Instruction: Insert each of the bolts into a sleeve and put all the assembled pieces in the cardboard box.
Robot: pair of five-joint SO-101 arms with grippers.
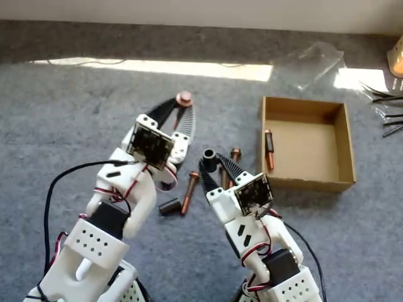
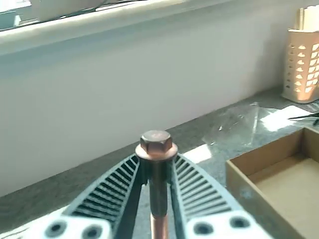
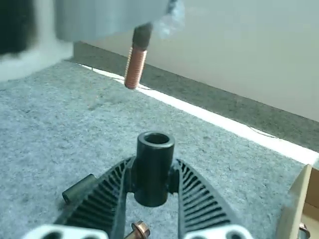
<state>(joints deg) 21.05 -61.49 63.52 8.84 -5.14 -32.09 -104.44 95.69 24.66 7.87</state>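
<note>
Carpet [image 1: 63, 119], left end effector [image 2: 156, 164] gripping bolt [image 2: 156, 143], right one [image 3: 151, 174] gripping sleeve [image 3: 155, 152]

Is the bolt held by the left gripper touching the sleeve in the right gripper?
Apart. The right wrist view shows the bolt's threaded tip hanging clear of the sleeve, with bare carpet between them.
</note>
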